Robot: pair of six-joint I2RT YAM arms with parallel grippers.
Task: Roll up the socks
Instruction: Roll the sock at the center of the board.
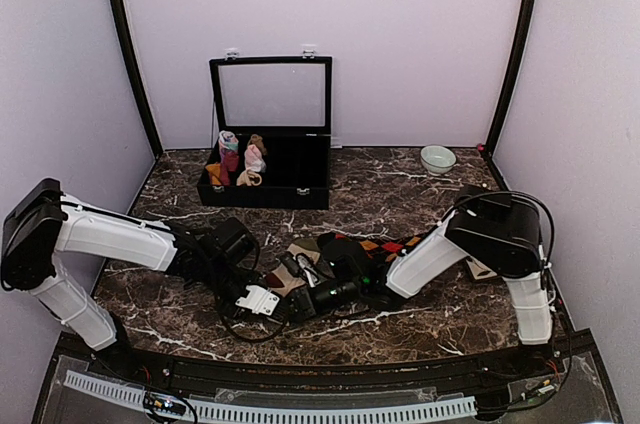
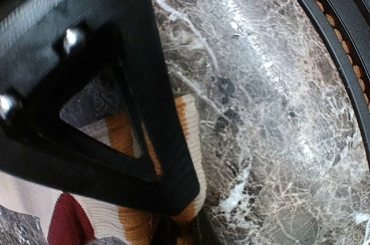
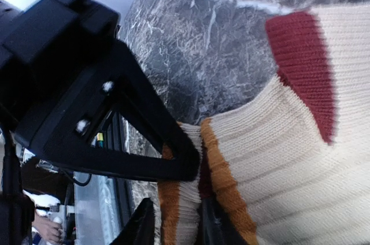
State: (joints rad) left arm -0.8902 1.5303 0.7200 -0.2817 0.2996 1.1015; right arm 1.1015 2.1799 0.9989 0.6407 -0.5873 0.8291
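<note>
a dark veined marble table (image 1: pixel 420 194) stood inside pale lilac walls, with a black glass-lidded case (image 1: pixel 265 194) of small sock rolls (image 1: pixel 240 159) at the back and a white bowl (image 1: pixel 437 158) to its right. the cream striped sock (image 3: pixel 300 158) lay mid-table between the two arms, just beside the black argyle socks (image 1: pixel 380 244).

the left gripper (image 2: pixel 176 216) was clenched, seemingly on the sock's brown-striped edge, though its tips sat at the frame's bottom edge. the right gripper (image 3: pixel 182 175) pressed against a folded part of the same sock; whether it was gripping or released i could not tell.

this looked like the start of the roll, the first fold only just formed. the next move would call for turning that pinched edge over along the sock while the other claw kept the fabric flat and taut.

no brand, label or writing could be read anywhere.
</note>
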